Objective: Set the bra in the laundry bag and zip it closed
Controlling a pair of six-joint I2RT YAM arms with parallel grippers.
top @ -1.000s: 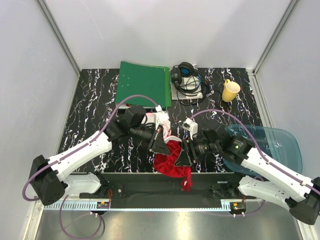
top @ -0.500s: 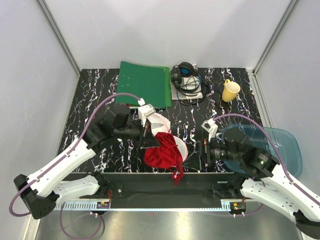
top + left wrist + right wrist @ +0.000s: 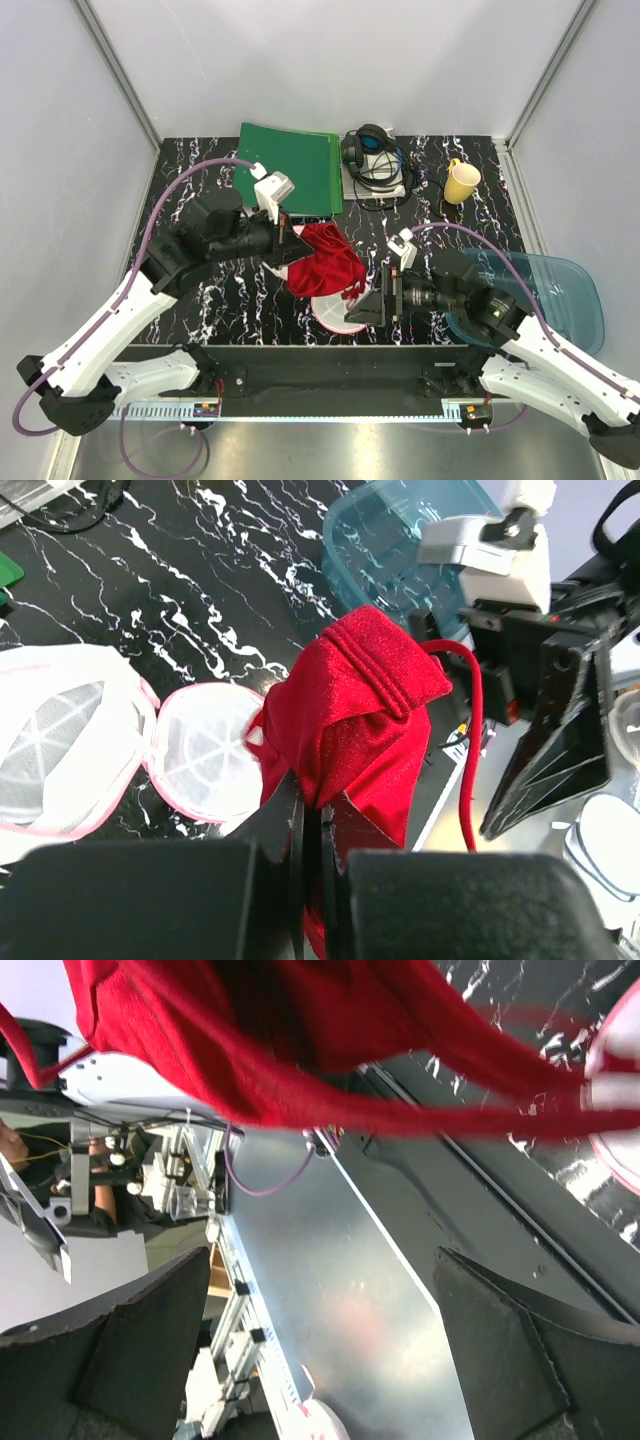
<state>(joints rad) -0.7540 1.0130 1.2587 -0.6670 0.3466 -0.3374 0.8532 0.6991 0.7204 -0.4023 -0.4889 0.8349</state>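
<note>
Left end effector: fingers pressed together on a fold of the bra. The red fabric is bunched above the tips and a thin strap trails off to the side. In the top view the bra hangs from this end effector, off the tabletop, and overlaps the far part of the laundry bag.

Laundry bag: lies on the tabletop between the two arms. The left wrist view shows its white mesh faces with pink trim spread open side by side. The zip is not resolved in any view.

Right end effector: fingers spread apart, holding nothing, just beside the bag's near right edge. Its wrist view shows the bra stretched across the top of the frame and a sliver of pink trim at the right border.

Step in hand, by my reading: carrying the bra to the bag. It is not inside, and the bag is unzipped.

Next move likely calls for:
- lowering the bunched bra into the open mesh half
- the right end effector pinning or lifting a rim
- getting the loose strap inside before closing, or it could foul the zip

Beyond: green folder, headphones, yellow mug and blue plastic tray, none of them involved.
</note>
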